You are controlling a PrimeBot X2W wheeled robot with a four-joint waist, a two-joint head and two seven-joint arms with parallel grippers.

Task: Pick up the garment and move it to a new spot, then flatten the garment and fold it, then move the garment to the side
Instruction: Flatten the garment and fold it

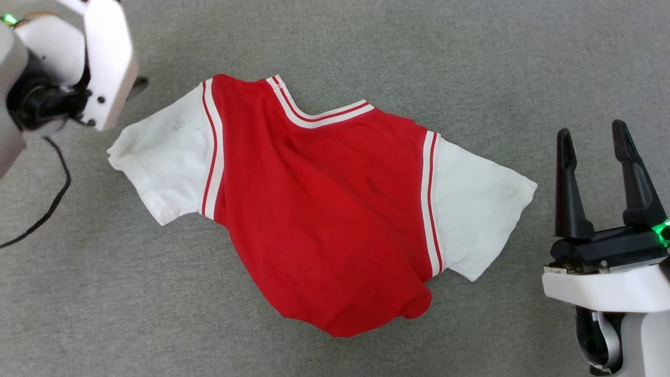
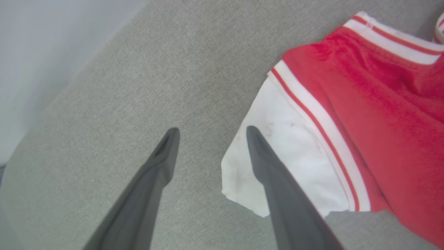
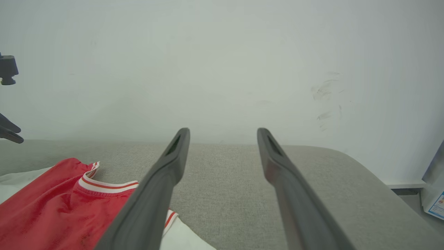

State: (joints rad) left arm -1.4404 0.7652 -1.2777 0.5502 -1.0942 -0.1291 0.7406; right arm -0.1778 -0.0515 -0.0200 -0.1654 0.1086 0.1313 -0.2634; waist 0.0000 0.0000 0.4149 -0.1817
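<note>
The garment (image 1: 324,209) lies spread on the grey cloth surface, a plain red face up, its striped collar (image 1: 319,116) toward the far side. Its white sleeves reach out to the left (image 1: 162,157) and right (image 1: 476,209). My left gripper (image 2: 211,133) hangs open above the left sleeve's outer edge (image 2: 284,152), one finger over the white cloth, the other over bare surface, nothing between them. In the head view my left forearm (image 1: 104,63) covers most of it. My right gripper (image 1: 591,131) stands open just right of the right sleeve, holding nothing.
A black cable (image 1: 57,193) trails across the surface at the left. The right wrist view shows a pale wall (image 3: 222,69) behind the surface's rounded far edge (image 3: 364,163), and a box (image 3: 435,194) at the right edge.
</note>
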